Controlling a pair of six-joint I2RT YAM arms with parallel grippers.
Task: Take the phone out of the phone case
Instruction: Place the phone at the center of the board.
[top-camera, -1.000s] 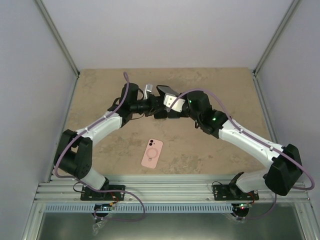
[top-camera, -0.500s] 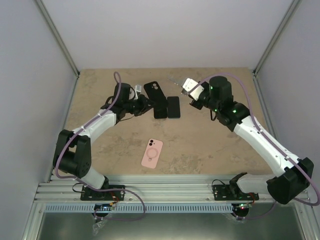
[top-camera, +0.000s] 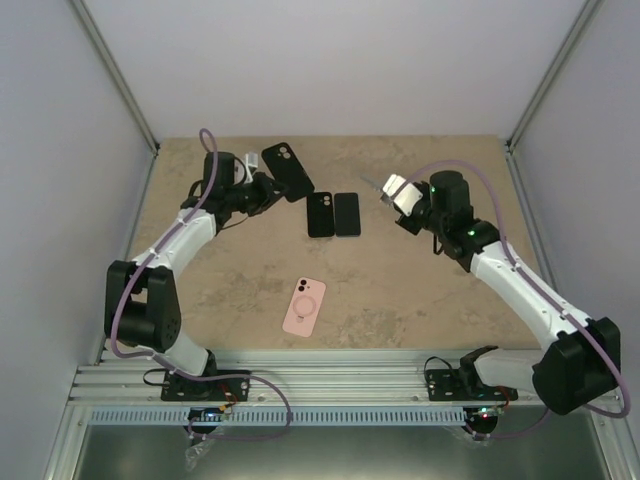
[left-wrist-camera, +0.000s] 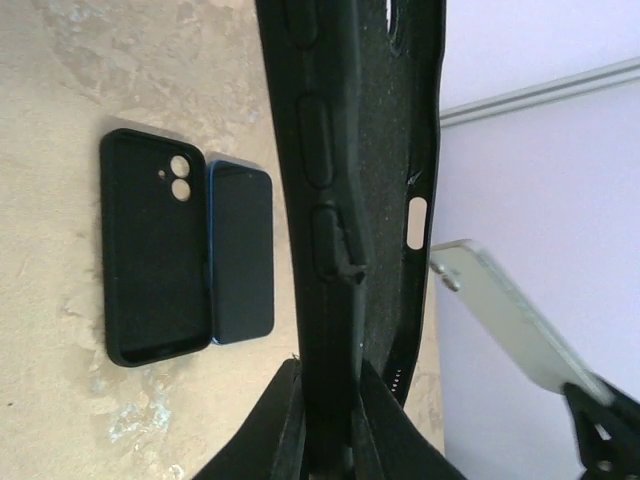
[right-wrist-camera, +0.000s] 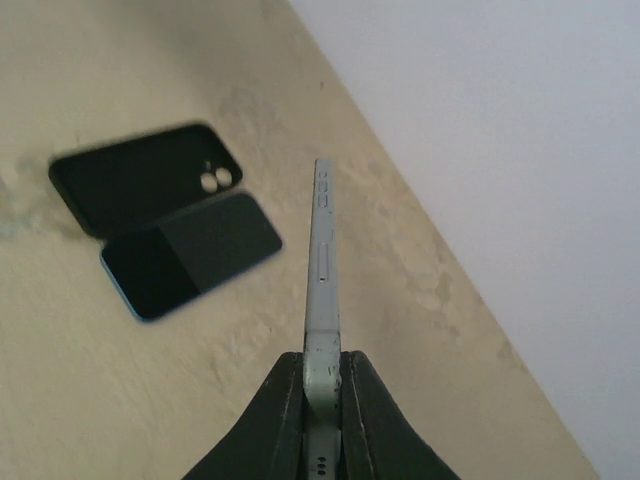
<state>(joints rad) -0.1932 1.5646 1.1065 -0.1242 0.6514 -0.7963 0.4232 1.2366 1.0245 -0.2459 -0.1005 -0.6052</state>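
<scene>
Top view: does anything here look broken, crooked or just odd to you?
Nothing looks damaged. The left gripper holds an empty black case in the air, the right gripper a silver phone. On the table a second black case and a dark phone lie side by side; a pink case lies alone.

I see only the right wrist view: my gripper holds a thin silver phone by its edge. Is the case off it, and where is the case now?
Observer: Yes, off. The left gripper holds the empty black case in the air, far left of your phone, not touching it.
Operator: Besides the black pair, lies anything else on the table?
Observer: Yes, a pink case lies flat near its front edge, apart from the pair.
Operator: Is the left gripper shut?
Observer: Yes, shut on the black case's edge.
</scene>
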